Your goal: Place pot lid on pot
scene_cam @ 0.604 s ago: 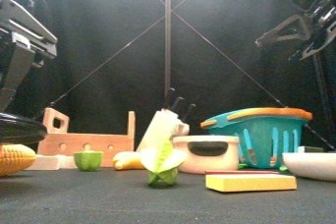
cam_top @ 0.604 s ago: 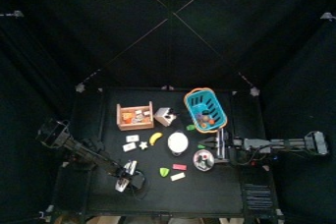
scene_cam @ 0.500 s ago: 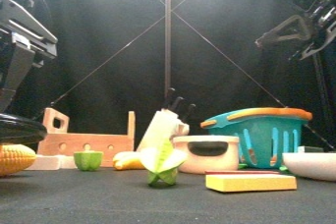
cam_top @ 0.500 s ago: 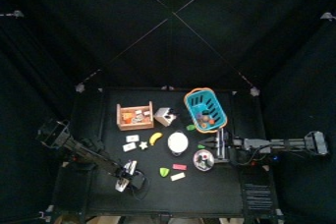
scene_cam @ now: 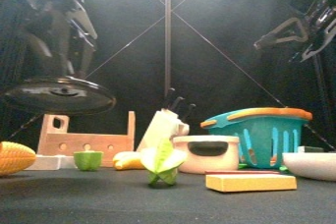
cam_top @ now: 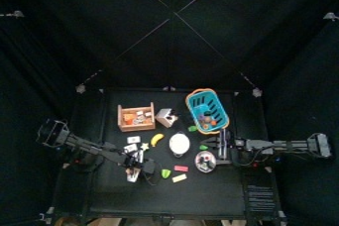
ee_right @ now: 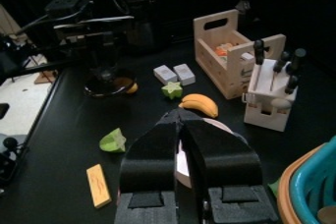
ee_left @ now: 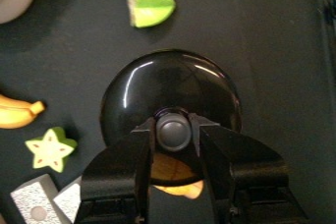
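Observation:
The pot lid (ee_left: pixel 168 88) is a glossy black dome with a knob. My left gripper (ee_left: pixel 174 132) is shut on that knob. In the front view the lid (scene_cam: pixel 59 93) hangs tilted in the air at the left, well above the table. The pot (cam_top: pixel 205 159), small and creamy white, stands right of the table's middle. From the left, the left gripper (cam_top: pixel 133 163) reaches in, some way short of the pot. My right gripper (ee_right: pixel 184 128) is shut and empty, and in the top view this gripper (cam_top: pixel 228 152) rests just right of the pot.
A whitish round dish (cam_top: pixel 180 146) lies beside the pot. Near the lid lie a banana (ee_left: pixel 16 112), a green star (ee_left: pixel 50 149) and a lime wedge (ee_left: pixel 151 0). A blue basket (cam_top: pixel 207 109), a wooden crate (cam_top: pixel 135 118) and a yellow block (scene_cam: pixel 250 182) also stand around.
The left arm has lifted the lid off the table at the front left. It has carried the lid up and inward toward the small things.

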Motion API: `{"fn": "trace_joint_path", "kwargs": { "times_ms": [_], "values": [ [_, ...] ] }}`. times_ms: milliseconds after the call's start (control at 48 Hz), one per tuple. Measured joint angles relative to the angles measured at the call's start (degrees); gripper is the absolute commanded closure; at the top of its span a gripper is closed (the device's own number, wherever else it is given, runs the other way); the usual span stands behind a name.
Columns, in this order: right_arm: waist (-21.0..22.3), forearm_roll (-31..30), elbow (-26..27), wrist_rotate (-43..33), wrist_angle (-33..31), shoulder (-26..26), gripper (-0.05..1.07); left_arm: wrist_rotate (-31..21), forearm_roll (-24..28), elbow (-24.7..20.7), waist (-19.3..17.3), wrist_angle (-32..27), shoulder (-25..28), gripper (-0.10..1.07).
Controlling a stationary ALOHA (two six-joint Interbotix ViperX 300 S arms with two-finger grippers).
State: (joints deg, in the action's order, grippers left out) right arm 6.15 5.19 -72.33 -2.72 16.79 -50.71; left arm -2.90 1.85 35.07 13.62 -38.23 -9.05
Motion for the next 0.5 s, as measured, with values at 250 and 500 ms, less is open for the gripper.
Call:
{"fn": "trace_joint_path", "kwargs": {
  "times_ms": [250, 500],
  "values": [
    [0.53, 2.99, 0.0, -0.09, -1.67, -0.09, 1.01, 0.0, 3.52, -7.29, -6.33, -6.15, 5.1, 0.42],
    [0.53, 6.33, 0.0, -0.18, -6.68, 0.0, 1.01, 0.53, 8.0, -17.58, -9.14, -11.78, 11.43, 0.42]
  ]
}}
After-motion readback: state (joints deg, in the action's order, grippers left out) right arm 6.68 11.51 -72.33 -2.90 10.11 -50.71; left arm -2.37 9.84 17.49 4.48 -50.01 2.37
